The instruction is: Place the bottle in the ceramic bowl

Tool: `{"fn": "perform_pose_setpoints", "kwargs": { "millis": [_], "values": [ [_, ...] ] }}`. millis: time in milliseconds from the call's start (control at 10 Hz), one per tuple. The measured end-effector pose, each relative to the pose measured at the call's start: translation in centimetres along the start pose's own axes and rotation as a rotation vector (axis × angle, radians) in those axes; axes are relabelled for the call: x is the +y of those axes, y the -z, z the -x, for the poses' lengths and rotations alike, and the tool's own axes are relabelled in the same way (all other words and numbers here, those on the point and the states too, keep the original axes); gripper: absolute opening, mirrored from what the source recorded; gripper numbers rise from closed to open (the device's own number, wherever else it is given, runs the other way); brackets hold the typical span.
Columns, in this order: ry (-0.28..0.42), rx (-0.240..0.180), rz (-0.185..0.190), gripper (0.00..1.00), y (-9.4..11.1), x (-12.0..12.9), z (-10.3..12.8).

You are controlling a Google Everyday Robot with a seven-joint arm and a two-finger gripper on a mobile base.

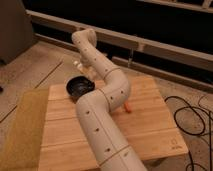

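The ceramic bowl (79, 88) is dark and glossy and sits at the far left of the wooden table (150, 125). My arm (102, 117) reaches from the front across the table and bends down to the gripper (80, 66), which hangs just above the bowl's far rim. A small pale whitish piece (77, 64) shows at the gripper's end. It may be the bottle, but I cannot tell. Nothing pale shows inside the bowl.
A small orange object (128, 108) lies on the table just right of my arm. A yellowish mat (20, 130) lies on the floor left of the table. Black cables (192, 117) lie on the floor at the right. A low ledge (150, 50) runs behind.
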Motion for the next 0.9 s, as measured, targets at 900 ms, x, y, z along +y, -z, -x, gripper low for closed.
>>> {"fn": "perform_pose_setpoints", "kwargs": {
  "millis": [900],
  "values": [
    [0.075,0.054,0.086,0.33,-4.3,4.1,0.3]
  ]
}}
